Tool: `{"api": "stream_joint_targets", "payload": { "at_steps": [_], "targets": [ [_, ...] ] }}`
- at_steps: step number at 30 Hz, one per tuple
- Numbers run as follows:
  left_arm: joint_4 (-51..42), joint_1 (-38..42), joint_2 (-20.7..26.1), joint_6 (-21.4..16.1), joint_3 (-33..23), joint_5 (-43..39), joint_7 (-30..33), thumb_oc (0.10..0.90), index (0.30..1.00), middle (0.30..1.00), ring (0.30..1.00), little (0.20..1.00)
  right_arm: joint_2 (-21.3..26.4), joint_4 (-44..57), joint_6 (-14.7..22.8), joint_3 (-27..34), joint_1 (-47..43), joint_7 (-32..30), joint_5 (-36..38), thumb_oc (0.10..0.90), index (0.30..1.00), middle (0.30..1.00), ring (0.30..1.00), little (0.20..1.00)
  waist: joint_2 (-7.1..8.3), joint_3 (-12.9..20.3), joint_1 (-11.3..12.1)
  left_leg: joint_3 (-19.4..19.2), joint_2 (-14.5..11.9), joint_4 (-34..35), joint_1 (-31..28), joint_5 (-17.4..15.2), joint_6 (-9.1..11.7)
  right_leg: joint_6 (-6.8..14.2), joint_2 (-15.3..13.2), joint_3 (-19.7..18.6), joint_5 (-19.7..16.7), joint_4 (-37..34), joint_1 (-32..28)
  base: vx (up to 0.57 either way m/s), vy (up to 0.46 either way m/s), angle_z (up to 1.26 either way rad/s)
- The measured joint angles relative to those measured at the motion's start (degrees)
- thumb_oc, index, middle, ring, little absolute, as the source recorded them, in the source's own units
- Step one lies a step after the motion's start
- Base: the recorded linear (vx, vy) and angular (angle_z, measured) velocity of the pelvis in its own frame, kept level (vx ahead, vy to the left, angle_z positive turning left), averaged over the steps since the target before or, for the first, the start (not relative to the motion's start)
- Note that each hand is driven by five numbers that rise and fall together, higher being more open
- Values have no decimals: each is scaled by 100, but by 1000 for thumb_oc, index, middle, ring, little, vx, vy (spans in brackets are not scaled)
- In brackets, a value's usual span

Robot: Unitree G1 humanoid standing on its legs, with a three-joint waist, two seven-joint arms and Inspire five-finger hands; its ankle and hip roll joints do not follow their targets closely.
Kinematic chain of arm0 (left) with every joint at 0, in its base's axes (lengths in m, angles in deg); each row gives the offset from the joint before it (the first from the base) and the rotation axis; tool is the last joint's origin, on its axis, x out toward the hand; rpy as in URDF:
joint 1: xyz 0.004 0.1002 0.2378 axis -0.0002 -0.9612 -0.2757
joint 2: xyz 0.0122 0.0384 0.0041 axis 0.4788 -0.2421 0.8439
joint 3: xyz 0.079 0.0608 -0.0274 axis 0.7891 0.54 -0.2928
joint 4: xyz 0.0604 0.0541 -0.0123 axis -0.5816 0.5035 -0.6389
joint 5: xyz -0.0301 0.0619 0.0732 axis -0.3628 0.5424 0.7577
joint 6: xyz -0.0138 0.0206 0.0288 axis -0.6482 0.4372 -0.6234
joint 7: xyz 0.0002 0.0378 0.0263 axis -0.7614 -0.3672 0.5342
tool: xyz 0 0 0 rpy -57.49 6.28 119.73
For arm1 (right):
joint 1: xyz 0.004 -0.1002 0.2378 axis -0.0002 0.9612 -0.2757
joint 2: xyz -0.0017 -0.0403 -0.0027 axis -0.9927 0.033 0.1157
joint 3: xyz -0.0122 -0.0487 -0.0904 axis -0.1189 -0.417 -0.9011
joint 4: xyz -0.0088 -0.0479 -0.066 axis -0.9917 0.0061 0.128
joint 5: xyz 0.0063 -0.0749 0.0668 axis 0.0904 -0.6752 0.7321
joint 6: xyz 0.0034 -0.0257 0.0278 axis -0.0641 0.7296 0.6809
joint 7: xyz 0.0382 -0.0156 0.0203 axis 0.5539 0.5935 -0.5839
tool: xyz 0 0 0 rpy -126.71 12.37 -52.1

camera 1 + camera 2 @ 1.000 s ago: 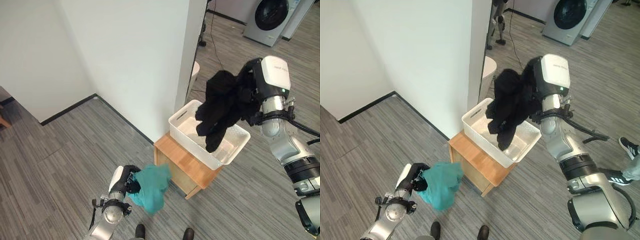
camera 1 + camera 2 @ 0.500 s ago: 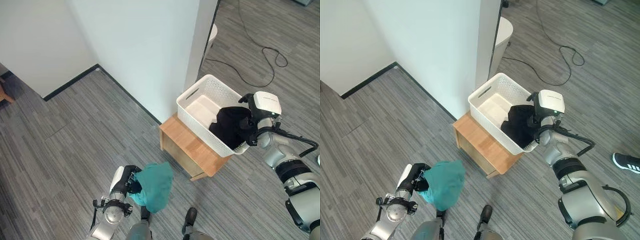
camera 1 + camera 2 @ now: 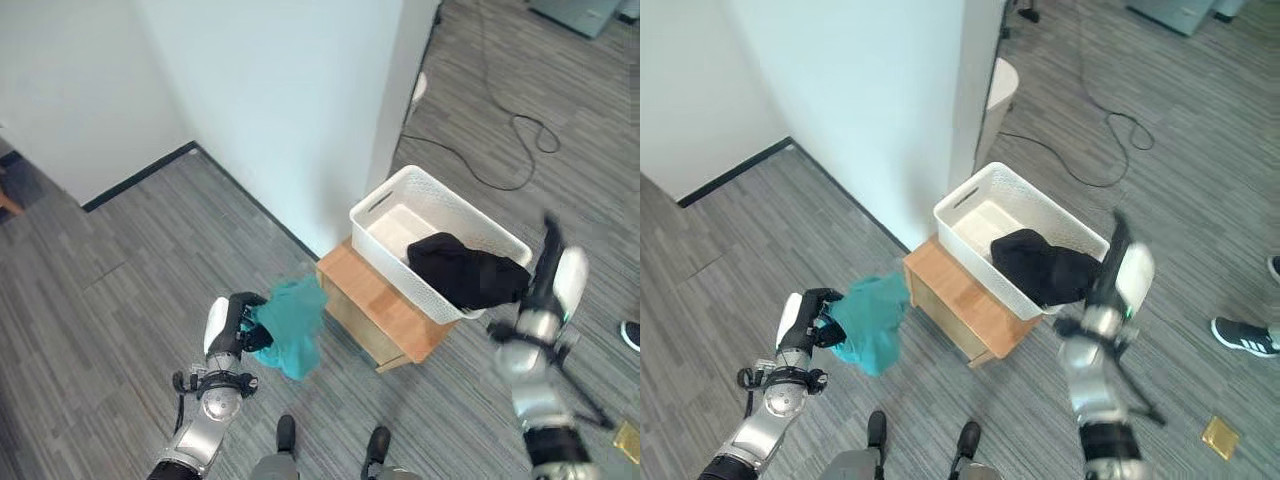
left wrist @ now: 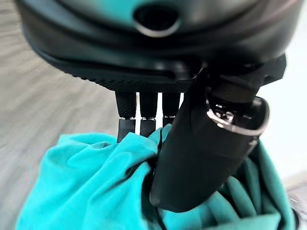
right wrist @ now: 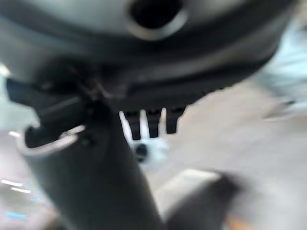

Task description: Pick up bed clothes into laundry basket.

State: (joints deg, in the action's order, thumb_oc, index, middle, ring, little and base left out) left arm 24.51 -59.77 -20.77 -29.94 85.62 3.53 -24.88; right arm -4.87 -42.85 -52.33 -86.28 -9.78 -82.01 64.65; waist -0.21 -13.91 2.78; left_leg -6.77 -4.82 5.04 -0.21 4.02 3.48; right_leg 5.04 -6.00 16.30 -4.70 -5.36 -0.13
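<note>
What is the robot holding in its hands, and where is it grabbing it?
The left hand grips the teal cloth by a bunched upper edge. The right hand holds nothing; the black garment lies in the basket.

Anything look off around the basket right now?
One thing: the black garment lies in the white basket but bunches over its near rim instead of sitting fully inside. The left hand holds the teal cloth, not yet in the basket.

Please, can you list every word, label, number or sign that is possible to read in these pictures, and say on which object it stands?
None can be read: the white laundry basket, black garment, teal cloth, wooden stand, left hand and right hand show no legible print.
</note>
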Motion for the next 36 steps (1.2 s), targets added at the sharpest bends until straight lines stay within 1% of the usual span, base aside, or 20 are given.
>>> {"api": "stream_joint_targets", "payload": {
  "at_steps": [1,3,5,6,7,10,11,12,13,14,15,17,20,21,22,25,28,31,34,36],
  "targets": [
    [-193,49,90,90,38,36,48,400,300,300,300,300,-76,-568,18,-286,232,4,-6,800,900,900,900,900,0,5,-150,-93,13,0,-60,-10,-6,4,-15,-114,-11,-27,-10,60,39,-31],
    [-454,189,228,54,119,211,57,400,300,300,300,300,-94,-1153,-200,-646,512,260,100,800,900,900,900,900,-50,35,-246,-214,24,4,-97,-31,-33,18,-30,-234,-15,-30,16,17,30,-36],
    [-851,420,371,98,145,281,48,400,300,300,300,300,-135,-1904,-180,-979,723,450,99,800,900,900,900,900,-85,56,-416,-267,25,3,-127,-43,-38,18,-27,-285,-34,-29,15,-6,21,-21],
    [-989,564,400,21,140,353,50,400,300,300,300,300,-137,-2061,-259,-1072,839,617,121,800,900,900,900,900,-112,71,-433,-288,19,5,-140,-44,-38,34,-25,-322,-35,-31,25,27,7,-12],
    [-1226,721,444,28,152,358,48,400,300,300,300,300,-138,-2361,-215,-1201,906,716,81,800,900,900,900,900,-142,90,-495,-313,17,3,-148,-44,-38,25,-25,-354,-43,-31,27,12,6,-16],
    [-1549,1452,515,-80,255,404,42,400,300,300,300,300,-204,-3041,-161,-1446,1019,1036,53,800,900,900,900,900,-232,147,-584,-351,17,1,-164,-38,-38,-11,-20,-386,-80,-32,37,6,4,-4],
    [-1556,1861,512,-146,257,407,54,400,300,300,300,300,-244,-3270,-139,-1537,1042,1211,48,800,900,900,900,900,-291,189,-666,-354,20,2,-165,-39,-38,-10,-25,-390,-82,-32,33,0,0,0],
    [-1556,1998,515,-150,262,409,54,400,300,300,300,300,-255,-3356,-114,-1583,985,1256,44,800,900,900,900,900,-318,207,-658,-353,21,2,-161,-39,-38,-10,-25,-385,-82,-32,27,0,0,0],
    [-1542,2424,533,-151,295,414,62,400,300,300,300,300,-266,-3612,-57,-1760,996,1434,13,800,900,900,900,900,-384,254,-733,-363,25,2,-177,-39,-38,-2,-27,-390,-89,-29,23,30,15,-5],
    [-1542,2570,530,-175,313,430,61,400,300,300,300,300,-269,-3607,-71,-1769,1001,1512,14,800,900,900,900,900,-415,274,-744,-367,26,2,-187,-41,-38,0,-26,-397,-90,-31,27,36,14,-4],
    [-1526,2816,522,-179,381,479,63,400,300,300,300,300,-278,-3743,-33,-1807,1062,1593,-5,800,900,900,900,900,-461,304,-869,-377,27,1,-202,-42,-38,0,-26,-404,-90,-32,5,38,19,-2],
    [-1196,3336,514,-261,674,564,95,400,300,300,300,300,-322,-3924,10,-1704,1036,1688,98,800,900,900,900,900,-514,370,-910,-417,28,2,-230,-47,-38,1,-23,-424,-90,-27,-8,14,10,-5],
    [-229,4075,517,-231,1219,690,89,400,300,300,300,300,-282,-4033,10,-1497,900,1720,337,800,900,900,900,900,-566,482,-1026,-600,29,5,-242,-93,-52,14,-23,-607,-98,-29,96,14,21,-31],
    [-50,4167,495,-223,1308,693,97,400,300,300,300,300,-266,-4025,11,-1501,881,1708,335,800,900,900,900,900,-558,490,-1156,-664,32,4,-243,-98,-49,24,-20,-654,-105,-30,121,0,28,-39],
    [402,4390,493,-200,1531,706,90,400,300,300,300,300,-243,-4023,9,-1512,826,1701,331,800,900,900,900,900,-559,520,-1222,-738,33,4,-231,-106,-51,45,-15,-740,-120,-31,184,-14,23,-35],
    [901,4526,482,-18,1628,925,71,400,300,300,300,300,-220,-3987,4,-1513,713,1690,324,800,900,900,900,900,-561,527,-1461,-916,38,4,-120,-114,-60,55,-15,-906,-176,-29,394,-32,28,-32],
    [1633,4816,473,140,2003,1154,72,400,300,300,300,300,-213,-3980,-54,-1535,662,1681,326,800,900,900,900,900,-552,521,-1546,-1125,47,3,65,-110,-63,22,-3,-1087,-304,5,681,-75,38,-33],
    [2416,4972,467,256,2033,1159,88,400,300,300,300,300,-216,-3864,-48,-1708,587,1577,329,800,900,900,900,900,-500,481,-1665,-1292,60,5,176,-114,-68,40,0,-1218,-357,5,891,-43,33,-27],
    [2999,5219,507,381,2046,1161,103,400,300,300,300,300,-239,-3672,-2,-1791,600,1563,330,800,900,900,900,900,-463,439,-1749,-1313,60,4,359,-109,-69,59,-1,-1225,-348,-5,1084,7,13,-7],
    [3009,5288,692,491,2020,1163,217,400,300,300,300,300,-234,-3589,63,-1852,536,1507,335,800,900,900,900,900,-435,253,-1781,-1323,61,3,373,-103,-66,18,7,-1220,-408,9,1107,38,-26,-1]
  ]
}}
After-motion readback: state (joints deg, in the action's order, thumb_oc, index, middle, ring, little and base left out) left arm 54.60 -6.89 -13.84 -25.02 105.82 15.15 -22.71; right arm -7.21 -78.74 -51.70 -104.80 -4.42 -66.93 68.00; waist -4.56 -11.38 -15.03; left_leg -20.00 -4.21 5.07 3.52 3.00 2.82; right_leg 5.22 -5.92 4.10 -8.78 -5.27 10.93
